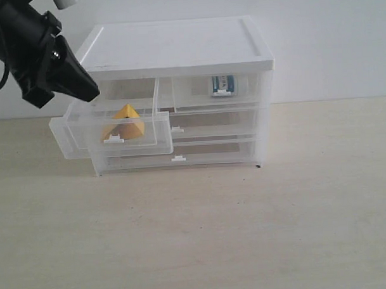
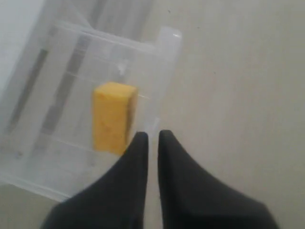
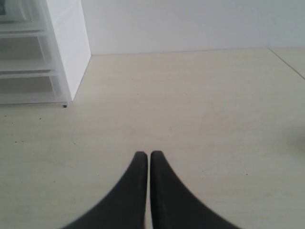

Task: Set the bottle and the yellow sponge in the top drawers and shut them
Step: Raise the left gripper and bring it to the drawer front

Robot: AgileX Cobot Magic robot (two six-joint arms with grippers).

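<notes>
The white-topped cabinet (image 1: 177, 47) stands at the back of the table. Its left top drawer (image 1: 148, 138) is pulled out, and the yellow sponge (image 1: 124, 123) leans tilted inside it. From the left wrist view the sponge (image 2: 112, 117) shows in the drawer (image 2: 162, 62), just beyond my fingertips. My left gripper (image 1: 89, 91) hovers above the drawer's front left corner, shut and empty (image 2: 152, 135). The right top drawer (image 1: 220, 96) is pushed in with the bottle (image 1: 221, 84) behind its front. My right gripper (image 3: 146, 153) is shut, empty, over bare table.
Two full-width drawers (image 1: 181, 159) sit shut below the top pair. The cabinet's right side and lower corner (image 3: 66, 62) show in the right wrist view, with light wooden table (image 1: 247, 231) in front and to the right.
</notes>
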